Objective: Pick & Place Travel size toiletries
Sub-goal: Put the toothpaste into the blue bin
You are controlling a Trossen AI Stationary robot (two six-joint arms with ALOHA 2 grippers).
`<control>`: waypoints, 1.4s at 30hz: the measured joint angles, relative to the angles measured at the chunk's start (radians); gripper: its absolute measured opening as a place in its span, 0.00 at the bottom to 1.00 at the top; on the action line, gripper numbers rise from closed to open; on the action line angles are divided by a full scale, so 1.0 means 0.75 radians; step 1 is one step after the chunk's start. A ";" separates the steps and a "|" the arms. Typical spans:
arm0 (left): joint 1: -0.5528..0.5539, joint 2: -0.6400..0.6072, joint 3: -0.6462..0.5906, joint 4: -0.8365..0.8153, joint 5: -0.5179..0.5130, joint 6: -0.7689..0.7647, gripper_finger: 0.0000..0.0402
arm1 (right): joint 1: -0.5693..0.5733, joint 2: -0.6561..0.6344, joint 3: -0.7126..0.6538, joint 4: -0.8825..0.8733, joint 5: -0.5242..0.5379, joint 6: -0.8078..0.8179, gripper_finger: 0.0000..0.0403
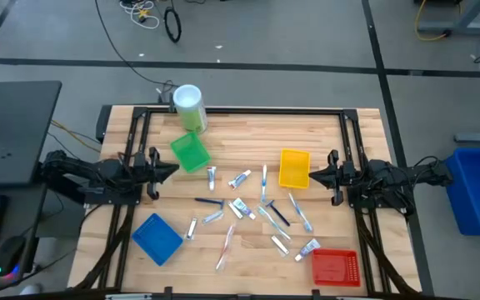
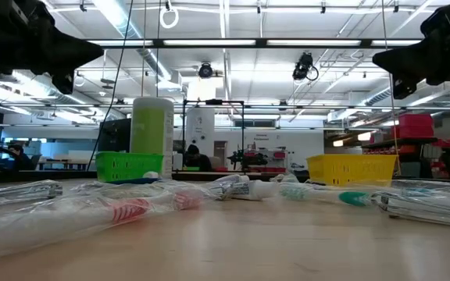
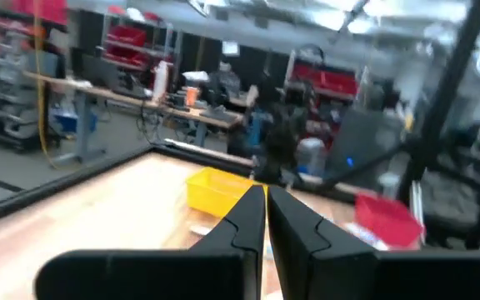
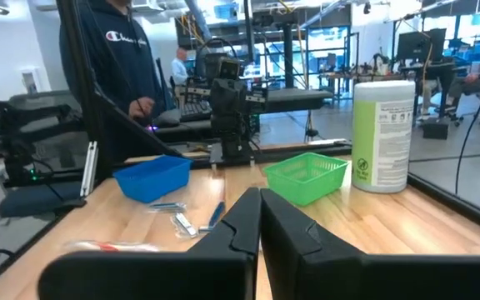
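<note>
From above, you see the left gripper (image 1: pixel 163 169) at the table's left edge, just beside the green tray (image 1: pixel 191 153), and the right gripper (image 1: pixel 317 173) at the right edge, just beside the yellow tray (image 1: pixel 294 167). The travel size toiletries (image 1: pixel 252 208) lie scattered over the middle of the wooden table (image 1: pixel 240 125), between the two arms, with bare wood along the far edge. The blue tray (image 1: pixel 157 238) and red tray (image 1: pixel 335 267) sit at the near corners; the green canister (image 1: pixel 190 107) stands at the far edge.

At table height, wrapped toothbrushes (image 2: pixel 123 209) and tubes lie flat across the foreground, and both arms hang well above them.

In the left wrist view, your left fingers (image 3: pixel 244 221) are pressed together, holding nothing.

In the right wrist view, the right fingers (image 4: pixel 244 221) are likewise closed and empty; a person (image 4: pixel 111 62) in a dark hoodie stands beyond the table's far side.
</note>
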 joint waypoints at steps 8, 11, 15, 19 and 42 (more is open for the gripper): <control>0.001 0.006 0.000 0.112 -0.239 0.008 0.06 | -0.001 0.001 0.000 0.089 0.000 0.000 0.05; 0.001 0.006 0.000 0.111 -0.200 -0.031 0.06 | -0.002 0.002 0.000 0.196 0.040 -0.045 0.05; 0.001 0.006 0.000 0.121 -0.119 0.010 0.06 | -0.002 0.004 0.000 0.321 0.195 -0.076 0.05; 0.001 0.008 0.000 0.251 -0.078 0.038 0.06 | -0.003 0.039 0.001 0.321 0.221 -0.074 0.05; -0.001 0.890 0.525 0.032 0.231 -0.040 0.38 | -0.003 1.015 0.211 0.997 0.113 0.006 0.43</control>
